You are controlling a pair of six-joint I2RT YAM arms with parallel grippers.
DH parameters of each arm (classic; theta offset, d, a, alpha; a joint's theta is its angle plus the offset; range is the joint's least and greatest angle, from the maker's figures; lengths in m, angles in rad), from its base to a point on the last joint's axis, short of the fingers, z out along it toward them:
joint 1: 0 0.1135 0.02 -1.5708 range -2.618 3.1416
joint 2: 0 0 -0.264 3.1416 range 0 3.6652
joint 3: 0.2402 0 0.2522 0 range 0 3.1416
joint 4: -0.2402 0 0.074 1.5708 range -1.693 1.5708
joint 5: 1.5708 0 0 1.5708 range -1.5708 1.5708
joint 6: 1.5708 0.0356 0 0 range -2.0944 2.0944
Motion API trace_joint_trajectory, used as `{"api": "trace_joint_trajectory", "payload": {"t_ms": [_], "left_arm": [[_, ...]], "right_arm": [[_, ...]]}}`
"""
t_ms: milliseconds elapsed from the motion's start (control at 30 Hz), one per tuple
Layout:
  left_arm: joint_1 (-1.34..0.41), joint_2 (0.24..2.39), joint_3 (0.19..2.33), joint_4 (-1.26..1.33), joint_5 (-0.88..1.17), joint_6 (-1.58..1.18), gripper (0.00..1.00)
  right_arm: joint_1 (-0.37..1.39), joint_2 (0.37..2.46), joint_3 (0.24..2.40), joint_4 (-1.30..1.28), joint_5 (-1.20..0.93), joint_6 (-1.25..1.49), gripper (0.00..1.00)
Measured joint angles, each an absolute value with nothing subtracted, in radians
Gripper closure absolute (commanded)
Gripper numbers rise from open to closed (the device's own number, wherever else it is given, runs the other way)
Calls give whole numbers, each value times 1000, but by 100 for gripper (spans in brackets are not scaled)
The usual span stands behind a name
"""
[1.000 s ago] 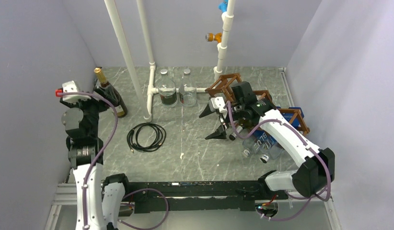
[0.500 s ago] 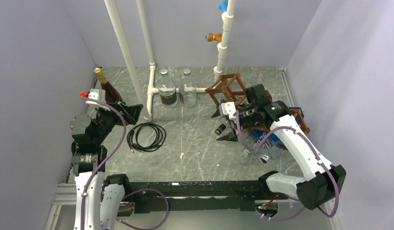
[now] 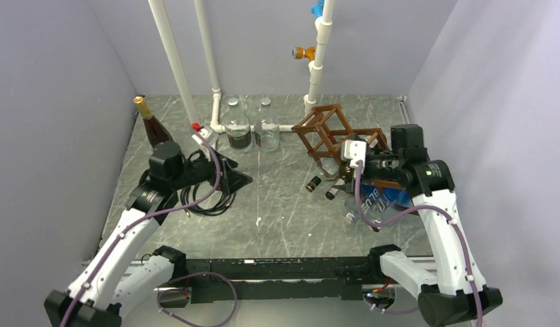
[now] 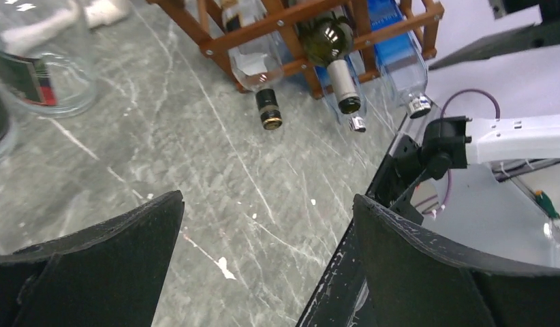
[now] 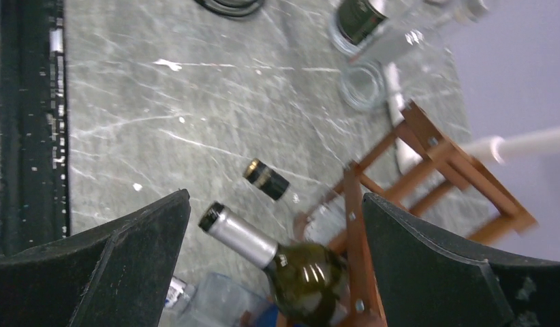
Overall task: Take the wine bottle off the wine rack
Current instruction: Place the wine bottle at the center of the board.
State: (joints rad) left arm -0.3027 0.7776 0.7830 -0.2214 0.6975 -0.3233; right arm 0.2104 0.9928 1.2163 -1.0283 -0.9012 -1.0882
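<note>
the right gripper (image 5: 276, 196) hangs wide open over the green wine bottle (image 5: 294, 266), which lies in the wine rack (image 5: 352, 231). the left gripper (image 4: 267, 201), also spread wide, hovers above the marble tabletop (image 4: 195, 136).

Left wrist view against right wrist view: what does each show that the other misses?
Only the left wrist view shows the left pincer, open, and a white arm segment at its right edge. Only the right wrist view shows the black cable coil. Both show the wine rack, the green wine bottle lying in it, a black-capped bottle neck and the grey table.
</note>
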Motion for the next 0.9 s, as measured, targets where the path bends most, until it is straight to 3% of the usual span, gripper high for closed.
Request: {"api": "trace_joint_trajectory", "payload": {"t_ms": [233, 467, 900], "left_arm": [[-475, 963, 934, -266, 596, -219, 0], [-560, 1100, 1172, -313, 471, -92, 0], [-689, 1074, 986, -297, 308, 20, 1]], "right_arm": [[56, 904, 1206, -1029, -926, -1050, 0], [13, 954, 1258, -1047, -933, -988, 0], [-143, 926, 1315, -1086, -913, -950, 0]]}}
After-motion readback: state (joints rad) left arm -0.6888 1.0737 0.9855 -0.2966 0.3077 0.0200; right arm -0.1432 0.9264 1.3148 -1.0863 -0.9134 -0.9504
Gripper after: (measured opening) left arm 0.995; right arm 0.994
